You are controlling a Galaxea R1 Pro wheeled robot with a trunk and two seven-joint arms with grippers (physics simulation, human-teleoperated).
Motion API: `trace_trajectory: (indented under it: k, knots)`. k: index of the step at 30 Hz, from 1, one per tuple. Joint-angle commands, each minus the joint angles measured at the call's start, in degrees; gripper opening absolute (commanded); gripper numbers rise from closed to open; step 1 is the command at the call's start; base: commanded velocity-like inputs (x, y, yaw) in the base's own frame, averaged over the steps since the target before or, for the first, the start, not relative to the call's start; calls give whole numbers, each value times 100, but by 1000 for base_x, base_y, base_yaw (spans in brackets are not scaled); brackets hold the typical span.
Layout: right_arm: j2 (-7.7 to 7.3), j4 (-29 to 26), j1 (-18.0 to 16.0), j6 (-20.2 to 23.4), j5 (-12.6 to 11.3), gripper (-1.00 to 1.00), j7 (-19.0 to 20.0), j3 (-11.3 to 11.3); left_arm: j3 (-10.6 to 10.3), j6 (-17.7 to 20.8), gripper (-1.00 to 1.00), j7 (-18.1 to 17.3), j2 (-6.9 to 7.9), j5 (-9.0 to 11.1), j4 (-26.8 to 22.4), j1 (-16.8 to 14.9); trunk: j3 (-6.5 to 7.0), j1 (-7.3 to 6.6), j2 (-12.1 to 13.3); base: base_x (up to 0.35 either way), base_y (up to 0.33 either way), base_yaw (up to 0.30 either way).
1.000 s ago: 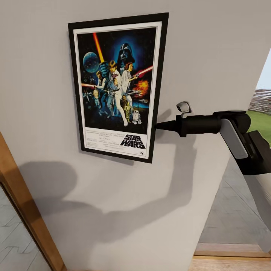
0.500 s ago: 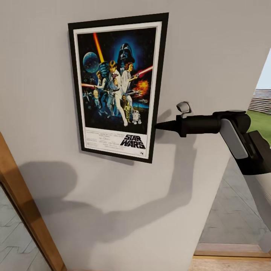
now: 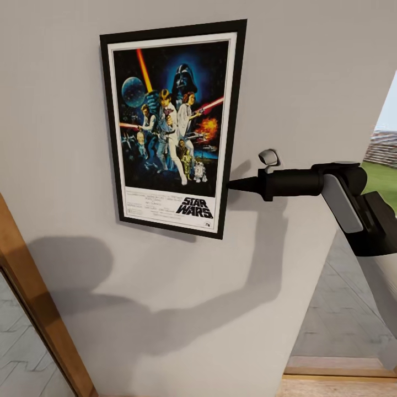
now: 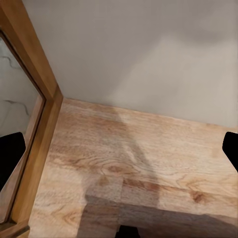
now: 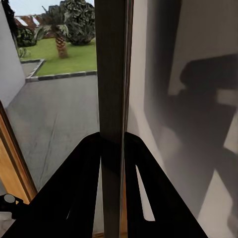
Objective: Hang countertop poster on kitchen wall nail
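The Star Wars poster [image 3: 171, 129] is held at the pale grey wall [image 3: 309, 71], slightly tilted, with its black frame and white border showing whole. My right gripper [image 3: 230, 184] reaches in from the right and is shut on the poster's right edge, low on the frame. In the right wrist view that edge runs as a dark strip [image 5: 113, 74] between the pinched fingers [image 5: 84, 188]. The wall nail is hidden behind the poster, and the kitchen countertop is out of view. My left gripper [image 4: 119, 148] hangs open over the wooden floor [image 4: 139, 168], holding nothing.
A wooden door frame [image 3: 33, 298] slants up at the lower left and also shows beside the left gripper [image 4: 37, 139]. To the right of the wall's end an opening looks onto grey paving [image 3: 342, 309] and grass [image 3: 380, 176].
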Motion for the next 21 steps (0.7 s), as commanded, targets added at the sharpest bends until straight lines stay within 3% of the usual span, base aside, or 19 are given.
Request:
trace_trajectory:
  k: [1,14,21]
  knots:
    - [-4,2,-4,24,-26,-100,-1,7,8,0,100,-33,0,30,-2,2,-1,2,-3,0,0,0]
    - [-4,2,-5,25,-26,-100,-1,8,9,1,100,-33,1,30,0,2,-1,2,-3,1,0,0]
    - [-4,2,-3,23,-26,-100,-9,8,0,8,100,-33,1,30,4,2,-1,2,-3,165,0,0]
